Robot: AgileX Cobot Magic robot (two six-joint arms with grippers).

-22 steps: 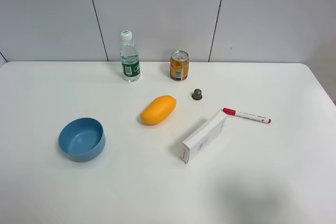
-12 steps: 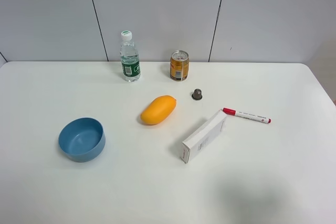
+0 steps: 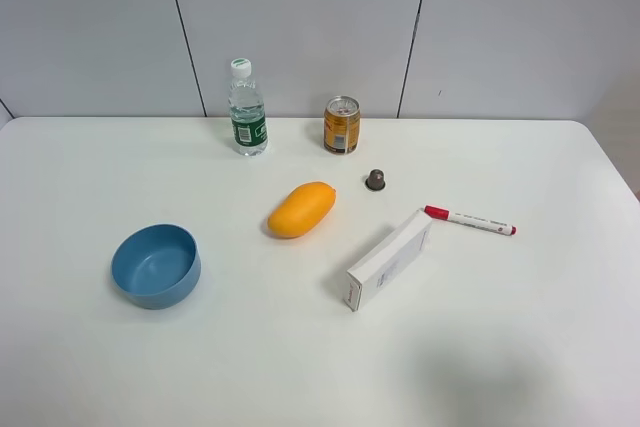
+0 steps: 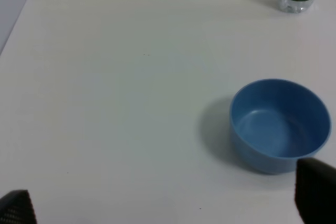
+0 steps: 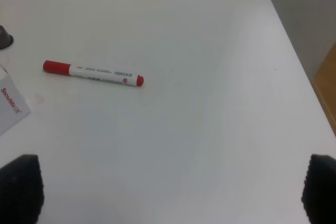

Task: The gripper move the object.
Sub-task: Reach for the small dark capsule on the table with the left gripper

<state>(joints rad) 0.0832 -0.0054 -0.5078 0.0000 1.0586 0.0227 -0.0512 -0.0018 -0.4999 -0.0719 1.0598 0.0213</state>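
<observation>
The object point(image 3: 376, 180), a tiny dark metallic capsule, stands on the white table point(image 3: 520, 327) between the can and the marker; it also peeks in at the edge of the right wrist view as the object point(image 5: 4, 38). No arm shows in the exterior high view. My left gripper point(image 4: 165, 205) is open, with only its dark fingertips point(image 4: 315, 195) in view, hovering near the blue bowl point(image 4: 278, 124). My right gripper point(image 5: 170, 190) is also open, its fingertips point(image 5: 21, 187) wide apart above bare table near the red-capped marker point(image 5: 93, 73). Nothing sits between either pair of fingers.
An orange-yellow mango point(image 3: 301, 209) lies mid-table. A white box point(image 3: 390, 259) rests beside the marker point(image 3: 470, 219). A water bottle point(image 3: 247, 109) and an orange can point(image 3: 341, 125) stand at the back. The blue bowl point(image 3: 155, 265) is front left.
</observation>
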